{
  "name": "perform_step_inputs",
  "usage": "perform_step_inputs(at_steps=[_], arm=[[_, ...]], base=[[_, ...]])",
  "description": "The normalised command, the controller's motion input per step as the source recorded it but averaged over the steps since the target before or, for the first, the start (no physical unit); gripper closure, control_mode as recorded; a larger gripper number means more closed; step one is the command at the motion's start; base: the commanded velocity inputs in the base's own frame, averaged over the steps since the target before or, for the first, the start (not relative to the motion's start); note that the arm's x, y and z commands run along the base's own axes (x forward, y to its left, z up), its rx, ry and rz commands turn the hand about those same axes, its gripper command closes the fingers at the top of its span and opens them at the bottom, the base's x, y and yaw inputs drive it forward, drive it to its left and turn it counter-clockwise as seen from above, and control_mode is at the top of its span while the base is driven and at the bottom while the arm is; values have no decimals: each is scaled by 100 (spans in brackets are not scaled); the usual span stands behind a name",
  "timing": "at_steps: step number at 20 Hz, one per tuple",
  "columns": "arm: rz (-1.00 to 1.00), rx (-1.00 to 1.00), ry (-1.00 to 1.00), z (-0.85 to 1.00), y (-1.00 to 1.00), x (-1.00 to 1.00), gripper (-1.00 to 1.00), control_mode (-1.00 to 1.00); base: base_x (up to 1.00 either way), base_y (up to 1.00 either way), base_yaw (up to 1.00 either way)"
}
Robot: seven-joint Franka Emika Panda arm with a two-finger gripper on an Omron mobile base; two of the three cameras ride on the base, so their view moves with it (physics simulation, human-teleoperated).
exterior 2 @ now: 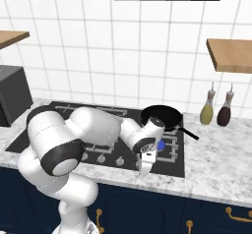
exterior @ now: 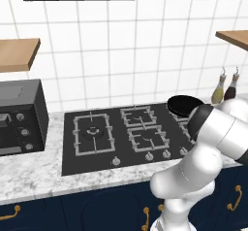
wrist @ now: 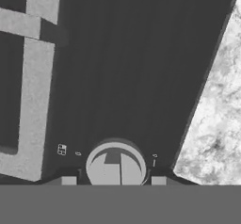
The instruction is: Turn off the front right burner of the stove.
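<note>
Sitting at the far left of the marble counter, a boxy black countertop oven with round dials comes first, beneath a wooden shelf. To its right lies the stove, a wide flat black glass cooktop whose long axis runs left to right along the counter, with a row of small silver knobs on its near edge. Its largest grate is at the left and two smaller grates sit in the middle. The front right burner is at the stove's near right corner, a small square grey grate with a blue flame showing in the right base view, partly hidden behind the arm. Just beyond it, on the far right grate, rests a black frying pan with its handle pointing right and toward the near edge.

The gripper hangs pointing down at the stove's near edge, just left of that burner. In the hand view a round silver knob sits directly between the two fingertips, with grey grate bars to the left and the pale counter beyond the glass edge. The jaws stand apart on either side of the knob, but I cannot tell whether they touch it.

Farther right, two bottles stand against the tiled wall under a second shelf.
</note>
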Motion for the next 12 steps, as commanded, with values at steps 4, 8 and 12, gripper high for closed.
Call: perform_step_inputs(at_steps=[4,8,12], arm=[[-73,4,2,9,9,1,100,-100],[-78,2,10,6,8,10,100,-100],[-82,3,17,4,6,16,100,-100]], base=[[0,0,0],[0,0,0],[0,0,0]])
